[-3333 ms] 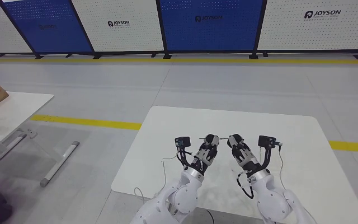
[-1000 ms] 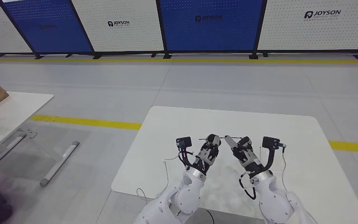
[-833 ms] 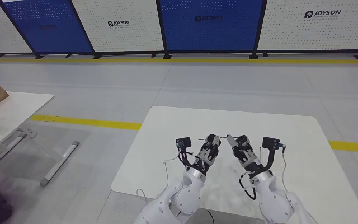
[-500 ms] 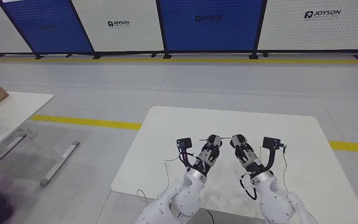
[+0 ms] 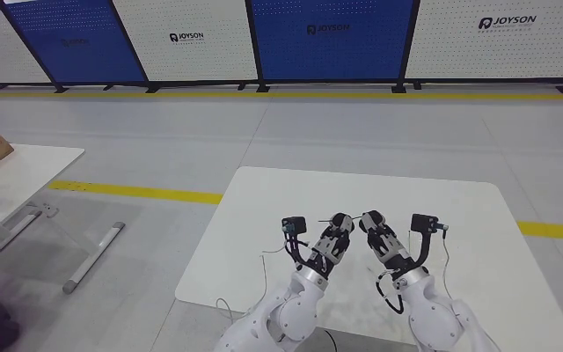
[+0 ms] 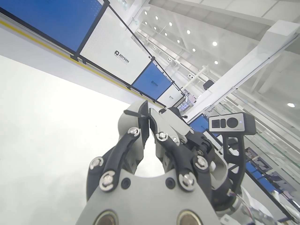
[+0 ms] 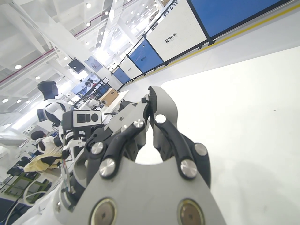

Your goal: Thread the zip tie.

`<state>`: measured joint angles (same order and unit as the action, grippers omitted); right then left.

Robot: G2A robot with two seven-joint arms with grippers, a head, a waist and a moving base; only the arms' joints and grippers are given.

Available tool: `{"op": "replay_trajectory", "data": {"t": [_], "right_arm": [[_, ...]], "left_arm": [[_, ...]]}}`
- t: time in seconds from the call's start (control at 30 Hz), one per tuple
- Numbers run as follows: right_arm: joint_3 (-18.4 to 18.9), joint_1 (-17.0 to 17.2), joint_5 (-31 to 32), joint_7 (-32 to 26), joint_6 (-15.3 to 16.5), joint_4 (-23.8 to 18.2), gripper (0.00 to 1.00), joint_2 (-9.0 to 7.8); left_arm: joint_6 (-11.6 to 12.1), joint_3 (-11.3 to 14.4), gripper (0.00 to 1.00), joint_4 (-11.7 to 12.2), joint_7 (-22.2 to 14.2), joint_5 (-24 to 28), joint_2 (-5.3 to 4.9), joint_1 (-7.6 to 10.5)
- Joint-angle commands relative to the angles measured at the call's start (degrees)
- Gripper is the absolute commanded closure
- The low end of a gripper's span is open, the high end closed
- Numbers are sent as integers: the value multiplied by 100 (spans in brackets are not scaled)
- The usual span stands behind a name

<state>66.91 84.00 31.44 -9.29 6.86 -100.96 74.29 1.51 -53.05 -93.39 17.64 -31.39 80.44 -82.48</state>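
Observation:
A thin black zip tie (image 5: 330, 215) is held above the white table (image 5: 290, 189) between my two grippers. In the left wrist view my left gripper (image 6: 148, 116) is shut on the tie, and a short end of the zip tie (image 6: 129, 113) sticks out beside its fingertips. My right gripper (image 7: 149, 102) is also shut, with a small black piece of the zip tie (image 7: 143, 99) pinched at its tip. Seen from above, the left gripper (image 5: 343, 222) and the right gripper (image 5: 368, 218) stand tip to tip, almost touching.
The table's top is bare white around both arms, with its straight far edge (image 5: 369, 173) ahead. Beyond lies grey floor with a yellow line (image 5: 132, 191) and blue and white panel walls. A second white table (image 5: 35, 167) stands far left.
Over the last second the two grippers have closed the gap between them; the left one shifted right and the right one shifted left, so their tips now nearly meet.

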Motion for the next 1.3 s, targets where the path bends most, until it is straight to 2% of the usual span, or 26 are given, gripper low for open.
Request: {"op": "replay_trajectory", "data": {"t": [0.0,0.23,0.5,0.53,0.6,0.7,0.77,0.83,0.87,0.9,1.07,1.1,1.13,1.17,1.27], "right_arm": [[10,5,-37,-18,1,2,100,0],[54,25,-77,-90,19,-6,100,-6],[101,59,-40,-87,30,-21,100,-14],[104,63,-32,-88,30,-23,100,-15],[112,71,-20,-90,30,-27,100,-17],[119,76,6,-98,26,-35,100,-19],[122,77,34,-100,19,-41,100,-20],[126,79,66,-91,8,-41,100,-21],[132,76,72,-86,-3,-33,100,-21],[144,70,76,-81,-18,-18,100,-22],[201,72,74,-72,-31,2,100,-27],[209,74,74,-71,-30,0,100,-27],[214,76,73,-70,-31,-4,100,-28],[218,78,72,-69,-31,-7,100,-28],[218,81,79,-65,-27,-14,100,-28]], "left_arm": [[19,3,100,3,-21,-12,0,-6],[52,-7,100,4,-35,-67,1,-27],[-127,-37,98,86,121,-116,26,6],[-129,-35,80,89,116,-113,28,6],[-122,-26,62,79,8,-197,20,-2],[-111,-39,47,28,-18,-194,16,-39],[-113,-46,32,2,-28,-198,16,-46],[-85,-58,32,-44,-30,-152,17,-68],[-76,-68,38,-60,-34,-149,15,-78],[-65,-91,50,-89,-14,-133,13,-96],[-47,-194,58,-163,34,-103,0,-165],[-44,-211,62,-169,37,-93,-2,-175],[-40,-226,74,-174,38,-81,-3,-182],[-36,-237,81,-172,36,-73,-4,-186],[-30,-227,92,-135,34,-63,3,-177]]}}
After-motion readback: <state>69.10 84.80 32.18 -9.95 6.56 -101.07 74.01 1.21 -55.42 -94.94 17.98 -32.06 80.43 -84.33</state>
